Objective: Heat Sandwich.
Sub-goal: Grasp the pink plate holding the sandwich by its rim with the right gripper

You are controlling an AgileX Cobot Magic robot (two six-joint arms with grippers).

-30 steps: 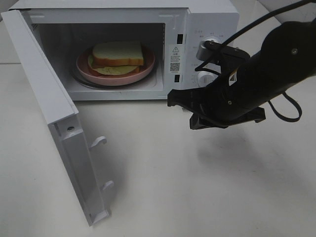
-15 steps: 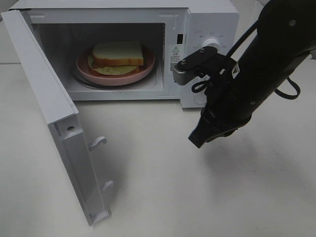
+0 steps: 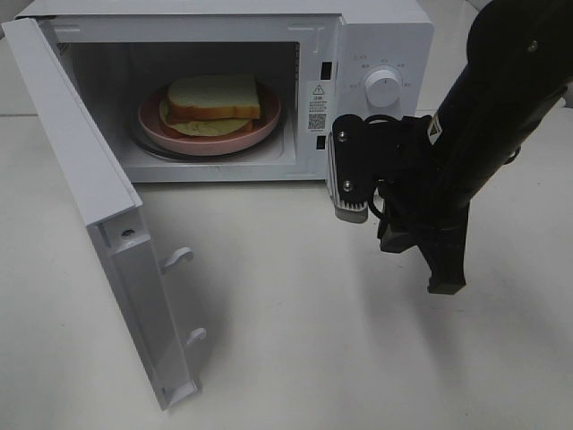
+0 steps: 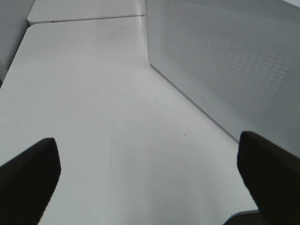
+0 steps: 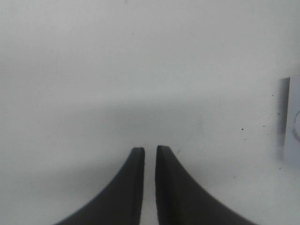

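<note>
The microwave door (image 3: 98, 215) hangs wide open at left. Inside the microwave (image 3: 376, 36), the sandwich (image 3: 213, 103) sits on a pink plate (image 3: 264, 125). The left gripper (image 4: 150, 178) is spread wide, empty. Right, the right gripper (image 5: 150, 152) points down over the surface (image 3: 295, 340), its jaws slightly parted, holding nothing.

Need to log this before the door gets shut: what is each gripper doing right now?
Left gripper: open wide, holding nothing, beside the microwave.
Right gripper: jaws nearly together with a thin gap, empty, pointing down at the table.
</note>
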